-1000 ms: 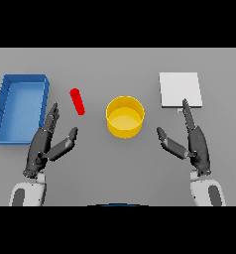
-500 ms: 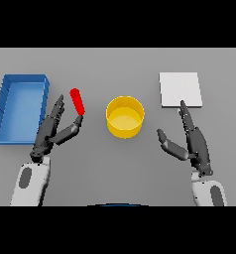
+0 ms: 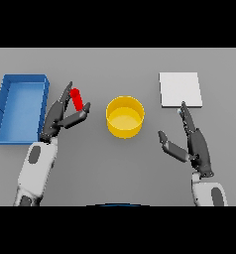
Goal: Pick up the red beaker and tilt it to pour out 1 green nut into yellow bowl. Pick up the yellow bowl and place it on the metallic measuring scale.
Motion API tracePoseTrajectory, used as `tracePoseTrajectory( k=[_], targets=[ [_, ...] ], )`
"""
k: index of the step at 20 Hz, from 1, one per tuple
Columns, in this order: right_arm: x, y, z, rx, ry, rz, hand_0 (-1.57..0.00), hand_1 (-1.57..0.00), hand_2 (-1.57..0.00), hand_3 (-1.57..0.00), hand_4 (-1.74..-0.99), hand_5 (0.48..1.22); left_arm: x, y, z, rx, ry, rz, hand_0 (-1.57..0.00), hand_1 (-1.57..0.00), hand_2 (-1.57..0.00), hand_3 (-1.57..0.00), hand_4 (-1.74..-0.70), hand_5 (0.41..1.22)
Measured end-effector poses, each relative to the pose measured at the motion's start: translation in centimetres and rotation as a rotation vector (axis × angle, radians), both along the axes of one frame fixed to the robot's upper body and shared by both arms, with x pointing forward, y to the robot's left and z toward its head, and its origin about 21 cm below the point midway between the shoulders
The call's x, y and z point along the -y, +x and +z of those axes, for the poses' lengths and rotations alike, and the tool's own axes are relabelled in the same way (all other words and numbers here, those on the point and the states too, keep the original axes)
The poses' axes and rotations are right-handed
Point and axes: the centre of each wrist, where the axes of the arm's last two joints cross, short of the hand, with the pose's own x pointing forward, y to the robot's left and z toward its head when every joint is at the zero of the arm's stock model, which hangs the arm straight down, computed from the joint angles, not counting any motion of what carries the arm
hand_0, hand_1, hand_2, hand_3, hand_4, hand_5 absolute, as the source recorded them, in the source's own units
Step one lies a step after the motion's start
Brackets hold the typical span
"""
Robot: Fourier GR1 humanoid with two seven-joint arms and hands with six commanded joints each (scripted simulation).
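The left hand [image 3: 60, 116] is reaching out farther than it was a moment ago. A second back it was sitting low on the table, just short of the red beaker [image 3: 77, 99]. Now its fingers are up beside the beaker, with long fingers on one side and the thumb coming in from the other. The fingers are spread and fairly straight, not wrapped around the beaker yet. So the hand is getting ready to grab, but I think the grab is not done.

The red beaker is standing upright on the grey table [image 3: 115, 168], right between those fingers and the thumb. It is sitting between the blue tray [image 3: 6, 106] and the yellow bowl [image 3: 125, 116]. I cannot see the green nut from here.

The bowl is resting in the middle of the table, with nothing touching it. The white square scale [image 3: 179, 89] is waiting farther off to the right.

The right hand [image 3: 192, 144] is staying near the right side, fingers loose and holding nothing, just below the scale.

Next the left hand probably needs to close on the beaker before lifting.
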Motion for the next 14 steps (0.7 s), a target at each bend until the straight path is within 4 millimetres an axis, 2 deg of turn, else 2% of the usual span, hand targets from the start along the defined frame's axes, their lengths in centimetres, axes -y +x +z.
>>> tracePoseTrajectory(
  k=[1, 4, 6, 9, 12, 13, 14],
  targets=[
    [-0.1, 0.2, 0.5, 0.013, -0.014, 0.001, 0.00, 0.00, 0.00, 0.00, -1.226, 0.631, 0.1, 0.8, 0.4, 0.001, 0.016, 0.005, 0.00, 0.00, 0.00, 0.00, -1.20, 0.661],
    [0.2, 0.0, 0.5, -0.008, -0.006, -0.004, 0.00, 0.00, 0.00, 0.00, -1.234, 0.635, 0.3, 1.7, -0.2, -0.012, 0.033, 0.011, 0.00, 0.00, 0.00, 0.00, -1.20, 0.669],
    [0.4, 0.1, 0.3, -0.009, -0.006, -0.010, 0.00, 0.00, 0.00, 0.00, -1.240, 0.639, 0.5, 2.4, 0.3, -0.009, 0.031, 0.013, 0.00, 0.00, 0.00, 0.00, -1.21, 0.673],
    [-0.1, 0.1, 0.2, -0.018, -0.011, -0.015, 0.00, 0.00, 0.00, 0.00, -1.245, 0.642, 0.8, 3.2, -0.6, -0.007, 0.010, 0.021, 0.00, 0.00, 0.00, 0.00, -1.25, 0.695],
    [0.3, 0.2, 0.6, -0.014, 0.000, -0.019, 0.00, 0.00, 0.00, 0.00, -1.246, 0.646, 1.3, 3.9, -1.2, 0.029, -0.059, 0.031, 0.00, 0.00, -0.01, 0.00, -1.30, 0.719],
    [0.6, 0.2, 0.6, -0.018, -0.008, -0.024, 0.00, 0.00, 0.00, 0.00, -1.244, 0.644, 1.4, 4.0, -1.5, 0.025, -0.085, 0.036, 0.00, -0.01, -0.05, -0.04, -1.33, 0.738],
    [0.8, 0.1, 0.3, -0.021, -0.003, -0.022, 0.00, 0.00, 0.00, 0.00, -1.242, 0.645, 1.6, 4.3, -1.7, 0.013, -0.098, 0.042, -0.08, -0.09, -0.16, -0.13, -1.36, 0.761]
  ],
)
